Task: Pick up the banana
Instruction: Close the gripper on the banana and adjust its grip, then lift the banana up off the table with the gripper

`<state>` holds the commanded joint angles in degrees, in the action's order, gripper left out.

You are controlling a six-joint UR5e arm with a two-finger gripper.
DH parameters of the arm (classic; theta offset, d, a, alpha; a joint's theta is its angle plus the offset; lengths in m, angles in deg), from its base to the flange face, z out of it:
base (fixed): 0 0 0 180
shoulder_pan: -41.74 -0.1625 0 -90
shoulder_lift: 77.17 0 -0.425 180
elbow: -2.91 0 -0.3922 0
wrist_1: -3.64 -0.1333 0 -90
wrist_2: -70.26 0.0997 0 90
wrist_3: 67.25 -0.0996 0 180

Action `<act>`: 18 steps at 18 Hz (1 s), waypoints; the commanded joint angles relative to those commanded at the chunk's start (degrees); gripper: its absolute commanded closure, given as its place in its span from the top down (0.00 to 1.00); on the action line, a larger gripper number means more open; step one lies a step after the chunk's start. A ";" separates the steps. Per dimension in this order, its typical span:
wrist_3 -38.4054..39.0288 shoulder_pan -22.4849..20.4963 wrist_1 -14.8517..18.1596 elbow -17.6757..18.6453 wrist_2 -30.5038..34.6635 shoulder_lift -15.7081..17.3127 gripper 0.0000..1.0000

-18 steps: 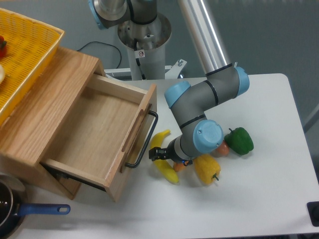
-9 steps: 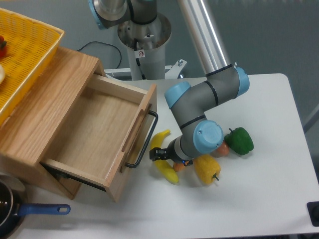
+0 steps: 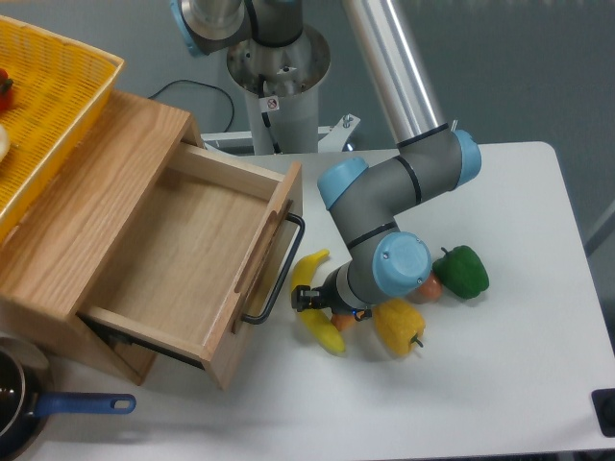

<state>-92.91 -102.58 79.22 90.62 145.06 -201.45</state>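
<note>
Closing around the banana (image 3: 314,300) mid-length, the end effector (image 3: 309,301) looks narrowed around it; lift straight up, clearing the drawer handle (image 3: 279,279) at nine o'clock.

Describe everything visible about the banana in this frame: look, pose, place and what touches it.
The banana is a smooth, bright-yellow toy that looks like plastic, long, slim and curved, with pointed ends. It lies flat on the white table, just right of the open wooden drawer and its black handle. One tip points up and away from the drawer front, the other down toward the table's near edge. The gripper sits at its middle, jaws closing around it, hiding part of it. An orange piece lies right beside its lower half.
</note>
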 joint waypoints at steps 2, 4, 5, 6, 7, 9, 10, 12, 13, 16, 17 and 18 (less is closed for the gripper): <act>0.09 0.00 0.00 0.00 0.00 0.17 0.43; 0.09 0.00 0.00 0.00 0.09 0.35 0.37; 0.00 0.00 0.00 0.00 0.00 0.44 0.37; 0.00 0.00 0.00 0.00 0.00 0.44 0.37; 0.00 0.00 0.00 0.00 0.00 0.44 0.37; 0.00 0.00 0.09 -0.17 0.09 0.44 0.37; 0.00 0.00 0.09 -0.18 0.09 0.44 0.36; -0.26 -0.44 0.26 -0.35 0.09 0.61 0.36; -0.35 -0.87 0.35 -0.53 0.09 0.79 0.35; -0.61 -2.02 0.53 -1.14 0.09 1.05 0.35; -0.70 -2.46 0.44 -1.14 0.17 1.14 0.35; -1.05 -2.98 0.53 -1.14 0.78 1.32 0.35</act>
<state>-93.97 -105.56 79.75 89.48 145.84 -200.13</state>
